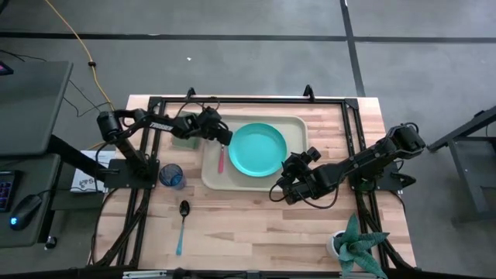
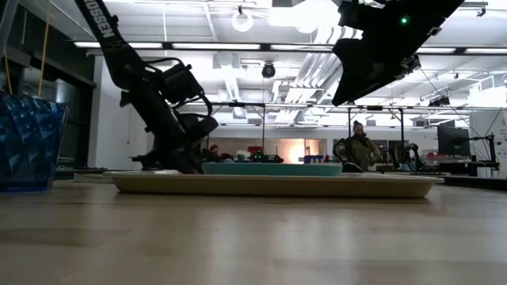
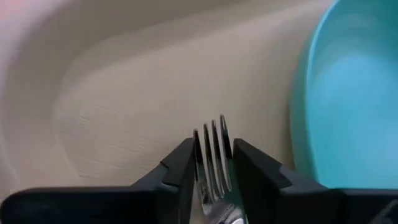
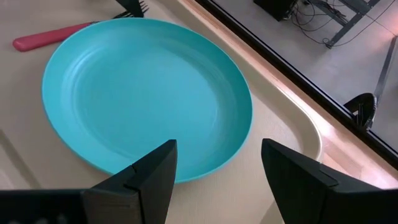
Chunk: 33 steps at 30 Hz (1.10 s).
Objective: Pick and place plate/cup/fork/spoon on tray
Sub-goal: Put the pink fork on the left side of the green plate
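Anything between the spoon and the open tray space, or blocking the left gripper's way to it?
Nothing visible. The spoon lies alone on bare wood in front of the tray, the cup off to the side. The left gripper is over the tray at the fork, beside the plate.

table (image 1: 310,225): wood | on it: tray (image 1: 213,180), cup (image 1: 171,176), spoon (image 1: 182,225), potted plant (image 1: 358,244)

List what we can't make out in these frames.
- Fork: left wrist view shows only the tines; the left gripper and the picture's edge hide the rest.
- Whether that gripper grips the fork or has let go: not clear in any view.
- Fork in low view: hidden behind the tray rim.
- Cup: cut off by the low view's left edge.
- Spoon: high view only, too small for detail.
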{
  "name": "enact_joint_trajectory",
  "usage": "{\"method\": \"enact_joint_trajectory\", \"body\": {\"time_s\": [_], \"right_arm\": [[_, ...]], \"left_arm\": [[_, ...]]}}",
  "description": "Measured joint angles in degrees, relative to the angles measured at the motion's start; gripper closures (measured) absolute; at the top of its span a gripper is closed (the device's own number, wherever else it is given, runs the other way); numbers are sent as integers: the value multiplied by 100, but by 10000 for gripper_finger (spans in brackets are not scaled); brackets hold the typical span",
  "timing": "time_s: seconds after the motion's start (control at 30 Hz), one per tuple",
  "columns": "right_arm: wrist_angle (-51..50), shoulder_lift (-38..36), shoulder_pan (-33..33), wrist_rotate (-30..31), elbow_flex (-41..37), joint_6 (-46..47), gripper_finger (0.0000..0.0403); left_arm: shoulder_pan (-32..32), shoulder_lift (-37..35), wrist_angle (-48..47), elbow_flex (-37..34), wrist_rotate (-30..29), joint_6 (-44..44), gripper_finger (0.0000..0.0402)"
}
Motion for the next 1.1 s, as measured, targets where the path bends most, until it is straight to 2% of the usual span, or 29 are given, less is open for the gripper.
{"method": "enact_joint_trajectory", "body": {"time_s": [0.37,0.53,0.73,0.9,1.1], "right_arm": [[3,0,0,0,0,0,176],[2,0,0,51,0,-2,176],[2,0,0,186,0,-2,176],[2,0,0,186,0,-2,176],[26,0,0,184,0,-2,176]], "left_arm": [[544,-594,-88,2,22,162,292],[515,-1085,-679,7,244,705,313],[-226,-1691,-1958,7,45,1429,392],[-1371,-1767,-2758,4,-276,1474,400],[-2426,-1406,-2770,7,-569,1361,401]]}}
